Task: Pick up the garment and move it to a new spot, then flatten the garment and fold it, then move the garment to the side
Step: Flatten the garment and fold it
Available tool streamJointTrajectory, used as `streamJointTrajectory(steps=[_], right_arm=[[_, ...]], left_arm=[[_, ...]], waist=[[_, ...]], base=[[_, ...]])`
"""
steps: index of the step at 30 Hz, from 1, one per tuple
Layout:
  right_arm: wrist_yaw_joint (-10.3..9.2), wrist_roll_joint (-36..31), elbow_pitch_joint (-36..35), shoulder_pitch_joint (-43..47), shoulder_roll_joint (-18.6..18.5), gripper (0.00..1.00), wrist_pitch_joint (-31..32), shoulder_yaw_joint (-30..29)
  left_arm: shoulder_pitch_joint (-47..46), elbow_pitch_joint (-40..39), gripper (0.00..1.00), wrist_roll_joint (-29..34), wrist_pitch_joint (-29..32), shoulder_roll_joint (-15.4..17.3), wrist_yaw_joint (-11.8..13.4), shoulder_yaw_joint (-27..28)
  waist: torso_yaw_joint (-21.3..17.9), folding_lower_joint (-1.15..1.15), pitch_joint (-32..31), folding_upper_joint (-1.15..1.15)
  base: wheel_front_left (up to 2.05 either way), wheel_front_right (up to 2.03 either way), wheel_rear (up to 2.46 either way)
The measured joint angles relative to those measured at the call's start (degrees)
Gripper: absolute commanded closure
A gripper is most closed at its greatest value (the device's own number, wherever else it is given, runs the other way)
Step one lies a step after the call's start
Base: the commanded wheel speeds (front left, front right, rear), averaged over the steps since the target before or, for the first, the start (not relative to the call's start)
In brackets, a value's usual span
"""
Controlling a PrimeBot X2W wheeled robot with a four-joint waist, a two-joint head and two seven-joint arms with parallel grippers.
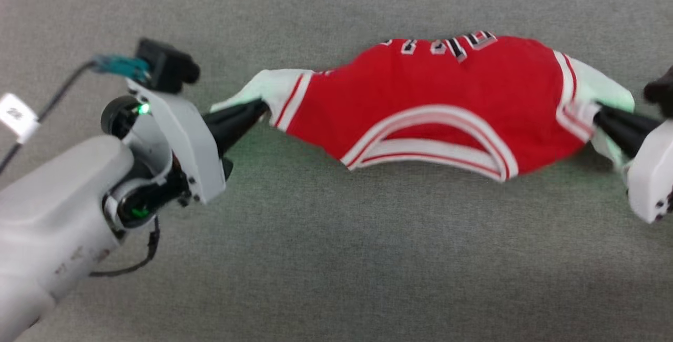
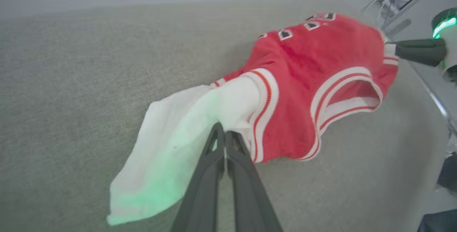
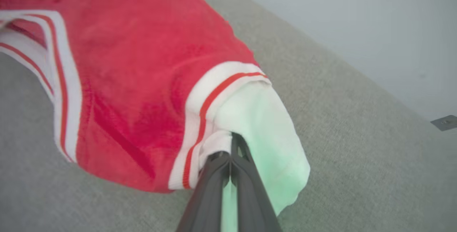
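Note:
The garment [image 1: 447, 94] is a red jersey with white sleeves and striped trim, stretched sideways across the grey cloth surface between my two grippers. My left gripper [image 1: 261, 109] is shut on the garment's left white sleeve [image 2: 200, 117], fingers pinched together at the sleeve seam [image 2: 224, 134]. At the far right, my right gripper [image 1: 599, 116] is shut on the other white sleeve [image 3: 264, 125], its closed fingertips [image 3: 230, 146] buried in the fabric. The collar opening [image 1: 436, 142] faces the near side and black-and-white lettering [image 1: 462, 44] shows along the far edge.
A grey fabric-covered surface [image 1: 336, 258] spreads all around the garment. The left arm's pale forearm and wrist [image 1: 105, 173] fill the lower left, with a dark cable [image 1: 58, 94] behind. A pale wall [image 3: 357, 18] borders the surface's far edge.

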Motion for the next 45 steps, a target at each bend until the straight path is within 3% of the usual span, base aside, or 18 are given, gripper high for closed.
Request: streamJointTrajectory(steps=[6,12,17,20,26,32,36,41,45], right_arm=[[0.0,1.02,-0.32,-0.85,4.49,1.0,-0.36,-7.99],[0.0,0.81,4.78,-10.42,11.26,1.0,0.88,-11.98],[0.0,-3.19,15.36,-26.07,20.82,1.0,0.68,-13.51],[-0.02,-7.8,23.21,-37.88,25.25,1.0,-2.33,-16.89],[-0.01,-18.33,34.75,-50.86,29.77,1.0,-11.68,-20.95],[-0.01,-21.29,40.12,-51.91,29.15,1.0,-16.79,-20.39],[-0.01,-18.81,39.51,-46.15,27.63,1.0,-17.77,-16.15],[-0.01,-12.51,32.27,-36.27,23.27,1.0,-17.51,-12.18],[-0.01,-6.83,23.71,-22.79,19.2,1.0,-14.8,-10.6]], left_arm=[[-1.63,1.2,1.0,-10.42,-2.72,-2.37,0.0,5.71],[-8.01,8.66,1.0,-15.44,-1.9,-5.57,0.0,11.88],[-16.9,19.49,1.0,-16.9,1.13,-8.33,0.02,15.51],[-25.6,26.52,1.0,-15.63,-1.16,-11.09,0.02,18.17],[-35.26,32.22,1.0,-12.71,-5.79,-13.08,0.02,20.74],[-34.18,26.53,1.0,-14.21,-7.16,-11.76,0.01,23.23],[-26.03,20.42,1.0,-15.33,-6.34,-10.16,0.01,23.13],[-12.31,11.41,1.0,-17.58,-7.2,-7.88,0.01,23.26],[1.7,4.25,1.0,-18.48,-8.89,-6.2,0.02,22.72]], waist=[[-0.74,0.0,-0.48,0.0],[-1.22,0.0,1.73,0.0],[-3.04,0.0,3.66,0.0],[-4.0,0.0,4.98,0.0],[-5.53,0.0,5.4,0.0],[-5.32,0.0,3.25,0.0],[-4.82,0.0,1.94,0.0],[-4.06,0.0,0.82,0.0],[-3.56,0.0,-0.55,0.0]], base=[[0.0,0.0,0.0],[0.0,0.0,0.0],[0.0,0.0,0.0],[0.0,0.0,0.0],[0.0,0.0,0.0],[0.0,0.0,0.0],[0.0,0.0,0.0],[0.0,0.0,0.0],[0.0,0.0,0.0]])
